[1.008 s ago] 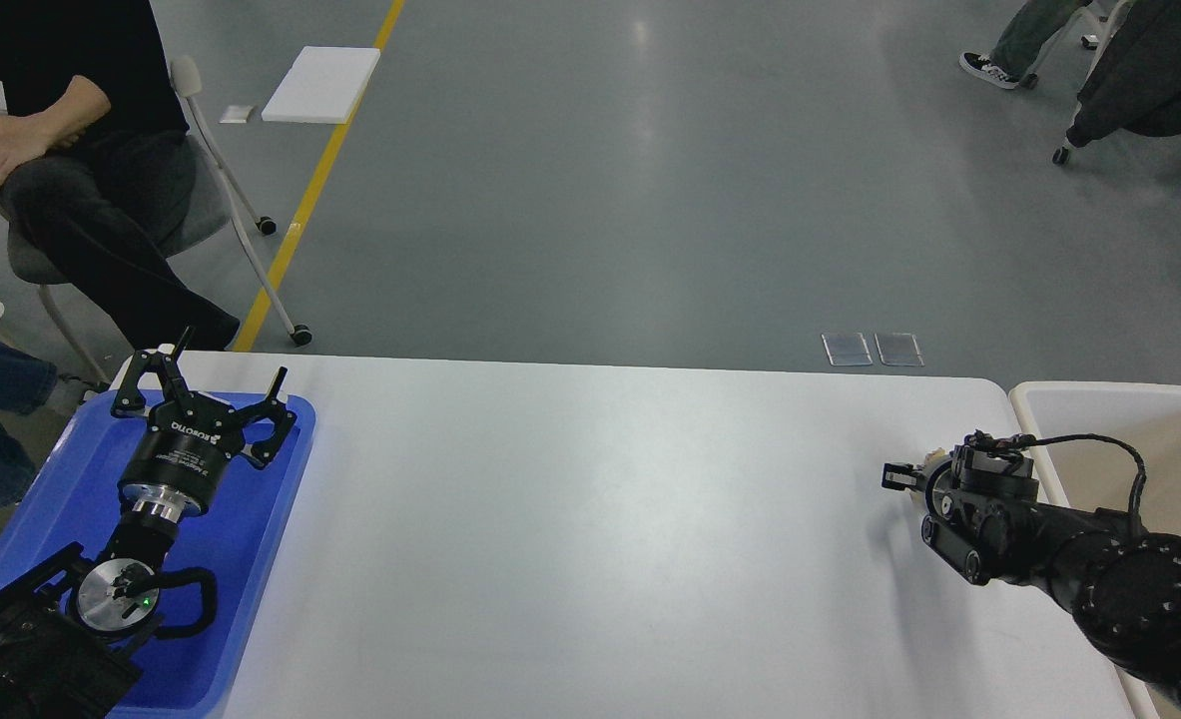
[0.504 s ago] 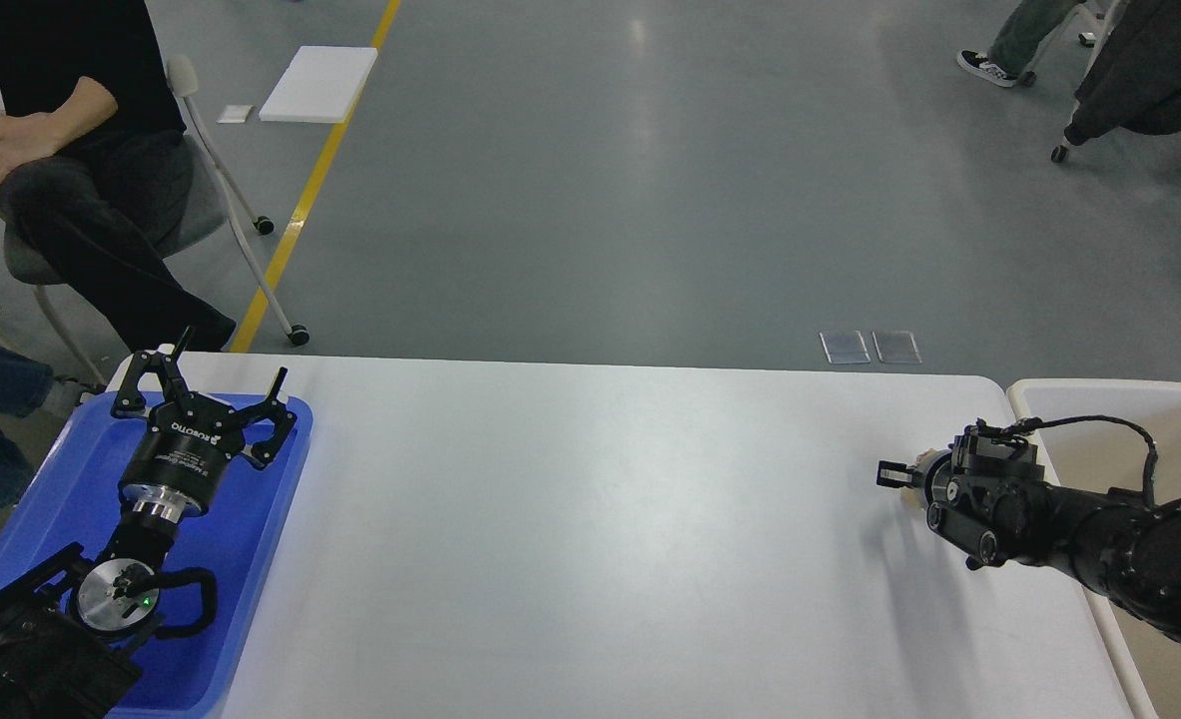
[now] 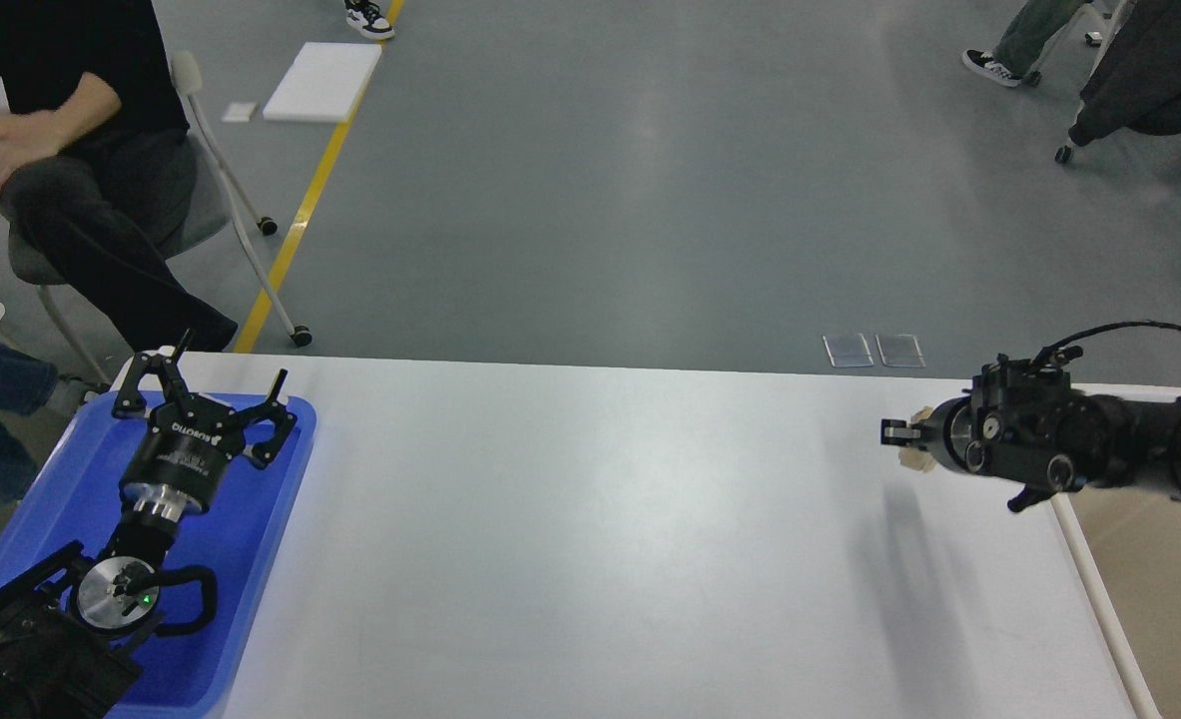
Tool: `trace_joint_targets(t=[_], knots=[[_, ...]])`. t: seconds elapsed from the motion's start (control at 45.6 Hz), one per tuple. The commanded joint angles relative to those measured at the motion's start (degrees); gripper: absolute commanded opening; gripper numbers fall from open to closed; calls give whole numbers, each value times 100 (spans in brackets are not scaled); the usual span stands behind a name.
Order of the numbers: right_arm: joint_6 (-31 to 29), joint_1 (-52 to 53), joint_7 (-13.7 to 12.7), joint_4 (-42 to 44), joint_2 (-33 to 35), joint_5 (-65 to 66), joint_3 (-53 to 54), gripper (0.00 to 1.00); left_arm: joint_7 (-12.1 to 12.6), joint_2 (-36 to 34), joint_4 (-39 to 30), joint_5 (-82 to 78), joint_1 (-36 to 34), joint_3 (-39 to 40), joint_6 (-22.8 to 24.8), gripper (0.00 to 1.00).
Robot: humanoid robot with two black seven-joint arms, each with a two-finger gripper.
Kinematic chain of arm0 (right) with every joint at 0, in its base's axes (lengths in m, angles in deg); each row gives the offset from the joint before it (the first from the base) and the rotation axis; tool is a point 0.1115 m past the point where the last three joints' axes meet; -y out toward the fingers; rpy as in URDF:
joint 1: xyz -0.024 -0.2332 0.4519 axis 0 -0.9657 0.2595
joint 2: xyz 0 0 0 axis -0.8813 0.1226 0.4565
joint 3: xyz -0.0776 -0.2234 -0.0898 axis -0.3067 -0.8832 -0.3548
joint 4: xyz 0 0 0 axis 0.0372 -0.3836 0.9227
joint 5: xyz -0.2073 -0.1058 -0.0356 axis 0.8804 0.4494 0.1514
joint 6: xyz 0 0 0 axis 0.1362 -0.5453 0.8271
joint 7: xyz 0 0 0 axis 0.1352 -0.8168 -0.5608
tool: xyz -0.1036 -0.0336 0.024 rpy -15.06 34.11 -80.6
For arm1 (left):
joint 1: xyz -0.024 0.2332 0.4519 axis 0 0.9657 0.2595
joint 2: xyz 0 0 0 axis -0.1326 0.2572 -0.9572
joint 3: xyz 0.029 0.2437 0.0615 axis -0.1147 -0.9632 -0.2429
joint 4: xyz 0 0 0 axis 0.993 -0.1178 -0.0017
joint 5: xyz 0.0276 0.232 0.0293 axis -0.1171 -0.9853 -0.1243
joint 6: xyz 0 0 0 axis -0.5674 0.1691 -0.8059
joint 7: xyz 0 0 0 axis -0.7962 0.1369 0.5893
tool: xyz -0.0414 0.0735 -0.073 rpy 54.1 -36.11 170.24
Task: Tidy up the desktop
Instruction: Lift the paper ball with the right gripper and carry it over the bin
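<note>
desktop (image 3: 590, 539) long axis left-right | left gripper (image 3: 213, 391) spread | right gripper (image 3: 899, 439) state unclear

desktop (image 3: 590, 539) middle open, blue tray (image 3: 251, 559) left, tub (image 3: 1149, 589) right

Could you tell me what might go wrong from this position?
The right gripper seems to pinch a small beige item above the desktop; a weak grip might drop it short of the tub. The left gripper, open above the blue tray, could catch its rim when it lifts.
</note>
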Motion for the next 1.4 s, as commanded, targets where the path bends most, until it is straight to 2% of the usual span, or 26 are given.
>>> trace_joint_targets(t=[0.0, 0.153, 0.416, 0.57, 0.658, 0.877, 1.096, 1.184, 1.381], knots=[[8, 906, 5, -1112, 553, 5, -404, 0, 2, -2, 0, -1, 0, 0, -2, 99], [-19, 1328, 14, -1252, 606, 5, -773, 0, 2, 7, 0, -1, -9, 0, -2, 99], [-28, 2382, 14, -2421, 922, 22, -1107, 0, 2, -2, 0, -1, 0, 0, -2, 99], [-317, 3041, 14, -2799, 1194, 13, -1248, 0, 2, -2, 0, -1, 0, 0, -2, 99], [-773, 3489, 14, -3028, 1335, 13, -1327, 0, 2, -2, 0, -1, 0, 0, -2, 99], [-2698, 4737, 14, -3573, 1783, -4, -1310, 0, 2, -2, 0, -1, 0, 0, -2, 99], [-4157, 5687, 14, -3626, 1977, -22, -1248, 0, 2, -2, 0, -1, 0, 0, -2, 99], [-4509, 5933, 14, -3626, 1995, -22, -1161, 0, 2, -2, 0, -1, 0, 0, -2, 99], [-4536, 6382, 14, -3626, 2012, -31, -1064, 0, 2, -2, 0, -1, 0, 0, -2, 99]])
